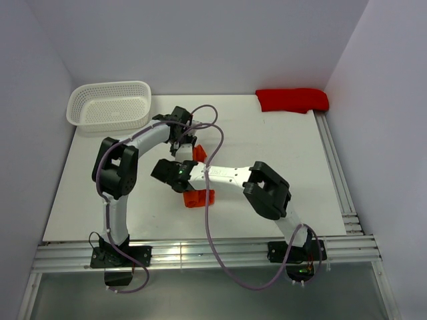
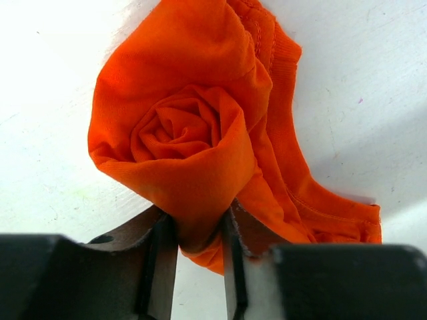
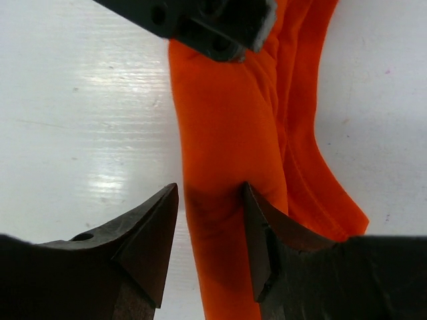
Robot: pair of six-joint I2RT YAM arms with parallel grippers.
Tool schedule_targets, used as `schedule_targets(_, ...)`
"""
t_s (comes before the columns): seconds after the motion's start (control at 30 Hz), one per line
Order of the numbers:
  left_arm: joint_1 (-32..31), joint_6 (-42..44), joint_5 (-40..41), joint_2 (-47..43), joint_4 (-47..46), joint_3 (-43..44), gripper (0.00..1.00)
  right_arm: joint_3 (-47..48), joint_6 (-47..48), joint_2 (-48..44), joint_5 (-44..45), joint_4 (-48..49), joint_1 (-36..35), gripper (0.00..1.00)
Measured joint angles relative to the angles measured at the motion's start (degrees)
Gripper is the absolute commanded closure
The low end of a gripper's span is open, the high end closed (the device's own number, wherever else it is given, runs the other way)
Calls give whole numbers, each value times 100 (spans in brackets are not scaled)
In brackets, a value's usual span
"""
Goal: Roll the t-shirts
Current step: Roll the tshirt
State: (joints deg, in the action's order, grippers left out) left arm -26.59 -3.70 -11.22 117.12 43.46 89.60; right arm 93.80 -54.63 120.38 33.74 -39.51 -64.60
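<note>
**Gripping the rolled orange shirt at mid-worktop**

Pinching the rolled orange t-shirt (image 2: 193, 127) near one end, the left end effector (image 2: 198, 220) has its two dark fingers (image 2: 163, 257) drawn close together, with a fold of cloth squeezed between them. In the left wrist view the shirt's end faces the camera as a tight spiral, and a loose hemmed strip trails toward the lower right of the frame.

The right end effector (image 3: 210, 187) straddles the same roll further along. Its jaws stand apart, one on each side of the orange tube. The finger on the right of that frame touches the cloth, while the one on the left stands just beside it with a sliver of white surface showing between. It is not clamped. The left end effector's tip shows at the top edge of this view.

From the top camera, the orange shirt lies at the centre of the white worktop (image 1: 280, 147), mostly hidden under the two crossed wrists, with orange showing above and below the right forearm. The red t-shirt (image 1: 291, 100) sits bunched in the upper right of the frame, against the back wall and well apart from both arms. A white mesh basket (image 1: 110, 120) stands in the upper left.
</note>
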Motion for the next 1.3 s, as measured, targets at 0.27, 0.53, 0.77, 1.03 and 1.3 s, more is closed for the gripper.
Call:
schedule_targets(0.27,-13,7,15,162,219,258,45,129,-197,275,221,-358,-90,52)
schedule_targets(0.53,-11,68,-44,286,476,680,17,-420,-319,-9,177,76,-83,61)
schedule_targets(0.77,131,166,-511,284,614,1303,9,-2144,-334,-1161,-629,1574,240,65)
schedule_targets(1.03,710,431,-1438,107,614,863,8,-4002,-656,-2059,-2022,3958,955,66)
schedule_targets(1.3,966,656,-2465,-192,68,-457,6,-5421,-1499,-1982,-3357,6876,1550,67)
